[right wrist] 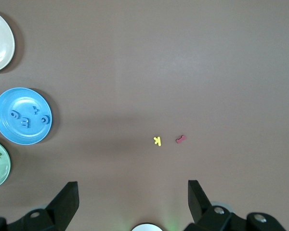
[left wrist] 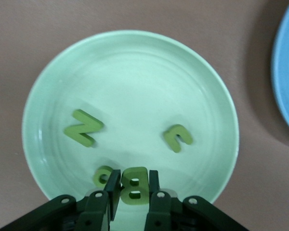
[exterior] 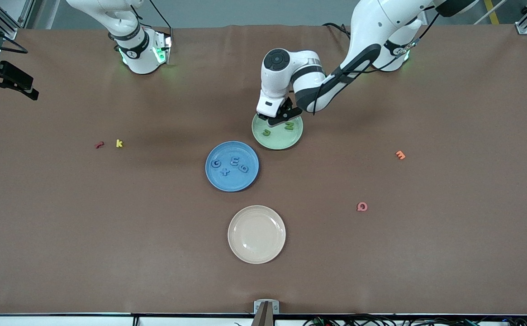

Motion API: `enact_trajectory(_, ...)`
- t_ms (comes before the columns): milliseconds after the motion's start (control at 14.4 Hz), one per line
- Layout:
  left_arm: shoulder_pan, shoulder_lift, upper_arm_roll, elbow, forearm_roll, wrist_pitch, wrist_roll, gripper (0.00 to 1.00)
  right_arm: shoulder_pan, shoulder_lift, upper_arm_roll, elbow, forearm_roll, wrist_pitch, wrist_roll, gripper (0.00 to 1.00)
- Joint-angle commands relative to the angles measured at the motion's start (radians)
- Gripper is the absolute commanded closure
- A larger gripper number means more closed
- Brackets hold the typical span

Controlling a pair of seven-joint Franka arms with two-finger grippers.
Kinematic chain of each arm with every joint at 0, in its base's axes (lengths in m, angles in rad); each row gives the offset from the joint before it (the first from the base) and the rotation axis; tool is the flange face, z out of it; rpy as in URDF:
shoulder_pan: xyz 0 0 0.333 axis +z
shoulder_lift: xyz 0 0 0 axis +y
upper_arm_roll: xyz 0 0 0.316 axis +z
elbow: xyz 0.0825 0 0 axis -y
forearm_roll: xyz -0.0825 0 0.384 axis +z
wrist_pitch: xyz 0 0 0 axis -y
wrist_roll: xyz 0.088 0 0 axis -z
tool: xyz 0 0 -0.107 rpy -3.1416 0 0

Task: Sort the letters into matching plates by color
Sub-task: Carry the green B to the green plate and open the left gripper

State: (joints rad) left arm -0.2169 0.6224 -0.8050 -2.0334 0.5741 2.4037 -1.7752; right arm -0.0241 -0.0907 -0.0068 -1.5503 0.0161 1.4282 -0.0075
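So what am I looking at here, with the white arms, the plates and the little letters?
Two robot arms share a table. One picture looks down from across the table; the other two come from cameras on each arm's wrist. The left gripper is over the pale green plate, shut on a green letter B; three more green letters lie in that plate. Four blue letters lie in the blue plate. The cream plate holds nothing. Red, yellow, orange and pink letters lie loose on the table. The right gripper waits open above the table.

Beneath the left gripper (left wrist: 133, 185), three loose green letters (left wrist: 83, 127) crowd the green plate (left wrist: 130, 62); the middle lies bare.
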Motion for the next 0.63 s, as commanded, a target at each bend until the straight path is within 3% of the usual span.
enact_trajectory(0,-0.022,0.028,0.006,0.044,-0.005,-0.023,-0.013,0.79,-0.007,-0.029,0.004,-0.03,-0.007,0.018,-0.015,0.0)
enact_trajectory(278,-0.059,0.043,0.03,0.071,-0.003,-0.023,-0.015,0.77,-0.007,-0.029,0.002,-0.031,-0.002,0.026,-0.017,0.0)
enact_trajectory(348,-0.07,0.043,0.041,0.074,-0.005,-0.023,-0.015,0.68,-0.007,-0.029,0.002,-0.037,-0.002,0.038,-0.015,0.0)
enact_trajectory(417,-0.07,0.043,0.043,0.075,-0.003,-0.023,-0.015,0.51,-0.007,-0.029,0.002,-0.042,-0.002,0.044,-0.015,0.0)
enact_trajectory(487,-0.07,0.043,0.043,0.073,-0.003,-0.023,-0.013,0.24,-0.007,-0.029,0.002,-0.042,-0.002,0.046,-0.017,0.0)
enact_trajectory(556,-0.068,0.04,0.043,0.073,-0.003,-0.023,-0.012,0.06,-0.007,-0.029,0.002,-0.042,-0.002,0.044,-0.017,0.0)
